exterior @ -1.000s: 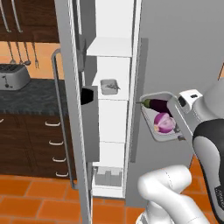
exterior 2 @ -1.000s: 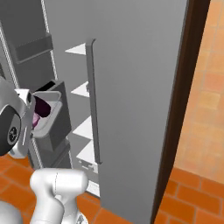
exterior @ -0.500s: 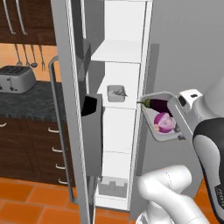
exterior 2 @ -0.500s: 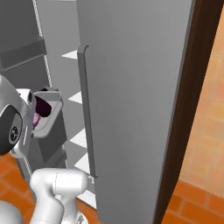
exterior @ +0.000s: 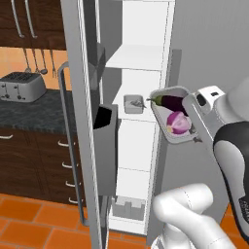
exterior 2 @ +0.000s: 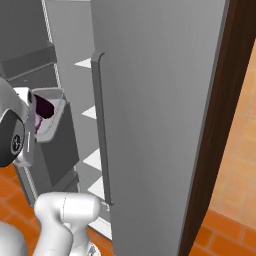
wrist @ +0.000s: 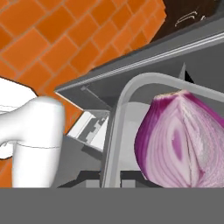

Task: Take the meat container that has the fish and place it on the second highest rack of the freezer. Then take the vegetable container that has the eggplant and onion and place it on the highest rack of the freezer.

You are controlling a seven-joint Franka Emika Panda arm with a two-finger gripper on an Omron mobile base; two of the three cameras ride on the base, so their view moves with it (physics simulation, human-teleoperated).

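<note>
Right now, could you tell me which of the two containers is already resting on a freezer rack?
The small grey container holding fish, on the shelf; the vegetable container is held outside.

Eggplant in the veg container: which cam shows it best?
Left base view. The eggplant lies whole beside the onion in the vegetable container, in front of the open freezer. Right base view gives just a dark purple patch inside the container. Hand view shows the onion close up, with no eggplant I can make out.

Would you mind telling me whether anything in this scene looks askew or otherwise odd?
No: the vegetable container is held roughly level beside the open freezer, its open face turned upward. The eggplant and onion stay inside.
</note>
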